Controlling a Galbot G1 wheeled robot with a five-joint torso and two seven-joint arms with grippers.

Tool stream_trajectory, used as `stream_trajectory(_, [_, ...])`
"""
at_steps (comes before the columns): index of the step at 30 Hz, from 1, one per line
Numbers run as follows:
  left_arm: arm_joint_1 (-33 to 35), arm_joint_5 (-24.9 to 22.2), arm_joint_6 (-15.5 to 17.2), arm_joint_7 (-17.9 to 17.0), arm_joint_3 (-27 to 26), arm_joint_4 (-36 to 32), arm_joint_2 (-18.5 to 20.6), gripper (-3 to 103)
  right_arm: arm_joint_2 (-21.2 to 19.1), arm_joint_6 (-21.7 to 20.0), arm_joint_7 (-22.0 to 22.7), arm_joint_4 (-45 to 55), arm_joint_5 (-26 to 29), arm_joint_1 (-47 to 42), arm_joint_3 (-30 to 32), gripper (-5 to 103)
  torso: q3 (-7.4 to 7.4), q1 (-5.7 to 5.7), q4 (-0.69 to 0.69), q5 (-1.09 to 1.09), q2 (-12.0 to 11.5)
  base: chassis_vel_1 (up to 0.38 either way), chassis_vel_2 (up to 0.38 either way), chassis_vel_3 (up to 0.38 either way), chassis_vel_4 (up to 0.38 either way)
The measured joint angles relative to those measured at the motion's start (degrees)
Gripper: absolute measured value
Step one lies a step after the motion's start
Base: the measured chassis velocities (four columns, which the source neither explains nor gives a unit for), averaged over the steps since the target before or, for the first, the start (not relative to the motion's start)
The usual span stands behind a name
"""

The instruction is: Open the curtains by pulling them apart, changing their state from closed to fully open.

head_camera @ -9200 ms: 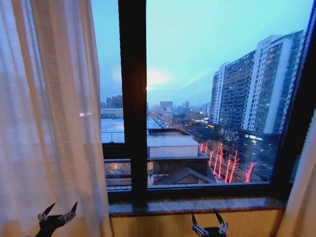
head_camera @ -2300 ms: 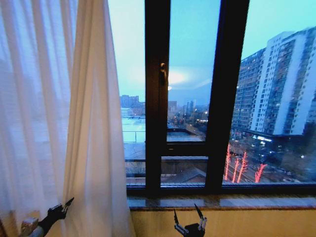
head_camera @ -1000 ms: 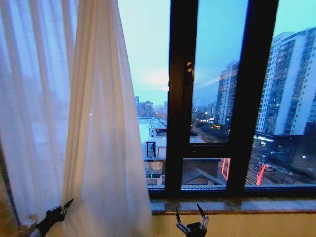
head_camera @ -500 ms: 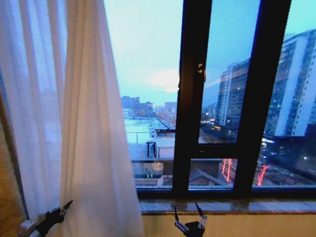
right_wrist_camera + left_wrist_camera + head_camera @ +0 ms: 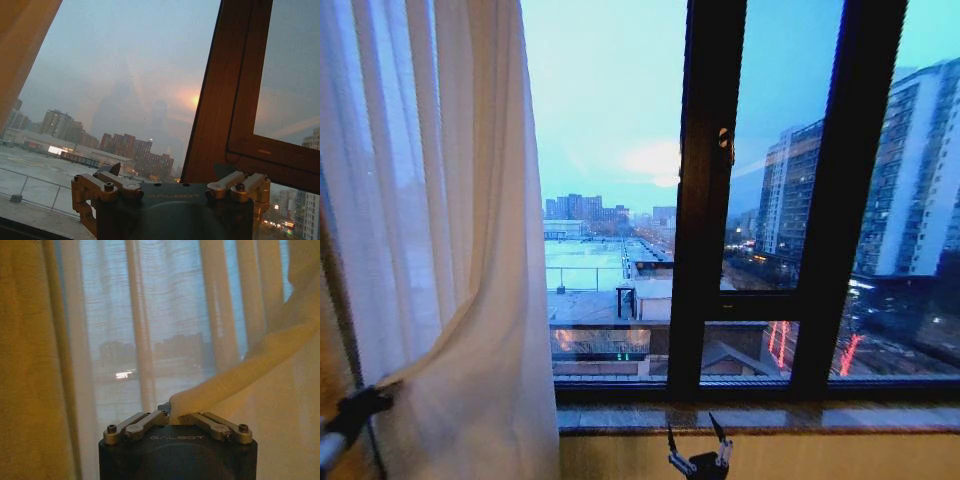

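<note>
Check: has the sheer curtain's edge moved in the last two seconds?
Yes. The sheer curtain, pinched by the left gripper, went left: more glass shows between its edge and the window mullion. The right gripper idles by the sill.

The curtains [image 5: 440, 230] are sheer white, translucent, floor-length fabric with many vertical folds. The panel hangs gathered at the left side of the window, leaving the glass to its right uncovered. Low on the panel, a fold is drawn taut toward the left edge, bunching the fabric diagonally.
</note>
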Motion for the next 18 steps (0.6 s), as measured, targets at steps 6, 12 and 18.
stream_trajectory(6, [3.12,-2.5,-0.29,1.12,-4.57,4.17,1.39,0,0.0,-0.07,-0.04,-0.15,0.19,0.27,0.45,100,-0.01,-0.01,0.01,-0.03,0.0,0.0,0.0,0.0,0.0])
stream_trajectory(12, [4.56,-2.67,0.7,-1.45,-9.19,5.9,0.64,0,0.0,-0.11,-0.02,-0.16,0.79,0.58,0.7,100,-0.01,0.0,0.01,-0.01,0.0,0.0,0.0,0.0,0.0])
stream_trajectory(18, [5.29,-2.62,1.62,-2.37,-10.23,4.53,-0.47,0,0.01,-0.16,-0.02,-0.17,1.08,0.94,0.47,100,-0.01,0.0,0.02,-0.01,0.01,0.0,0.0,0.0,0.0])
